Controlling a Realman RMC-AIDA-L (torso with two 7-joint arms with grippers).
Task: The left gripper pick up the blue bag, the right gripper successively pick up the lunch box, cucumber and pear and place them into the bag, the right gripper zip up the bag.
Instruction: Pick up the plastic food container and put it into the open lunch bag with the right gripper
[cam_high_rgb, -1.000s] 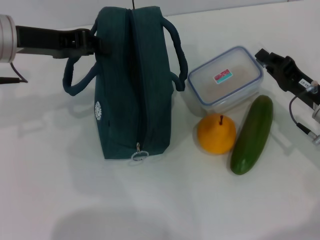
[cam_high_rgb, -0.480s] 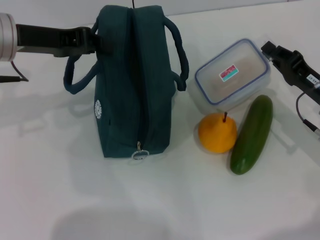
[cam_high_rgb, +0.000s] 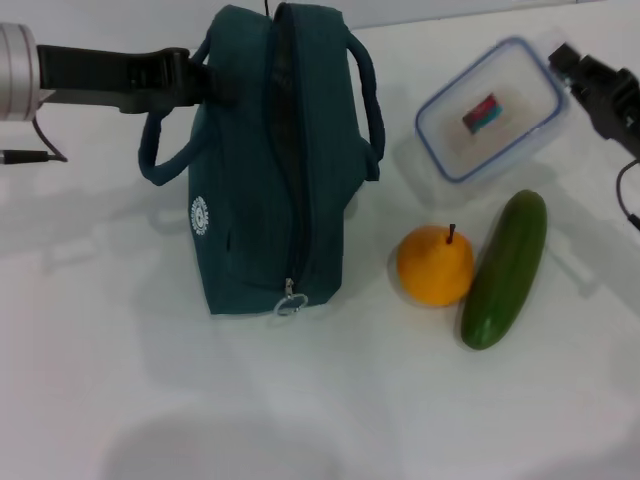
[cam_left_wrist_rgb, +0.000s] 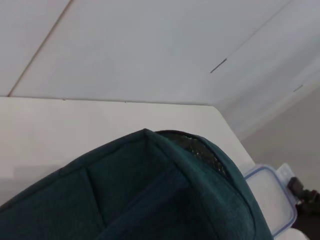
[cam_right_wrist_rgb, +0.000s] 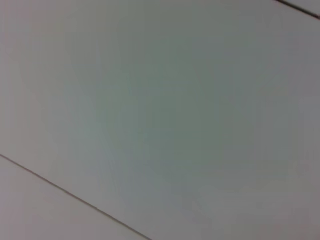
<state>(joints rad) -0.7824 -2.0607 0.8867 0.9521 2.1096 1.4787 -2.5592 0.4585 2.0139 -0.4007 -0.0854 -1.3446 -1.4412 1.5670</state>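
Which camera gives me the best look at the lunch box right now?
The head view: the lunch box shows whole, tilted, at the right gripper. The left wrist view catches only one corner past the bag; the right wrist view shows none.

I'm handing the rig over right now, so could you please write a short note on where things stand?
Left gripper: shut on the blue bag at its handle, bag upright on the table, zip open.
Right gripper: shut on the lunch box, held tilted above the table to the bag's right.
Pear and cucumber lie side by side on the table, untouched.
Done: bag held, box picked up.
Left: box, cucumber and pear into the bag, then zip it.
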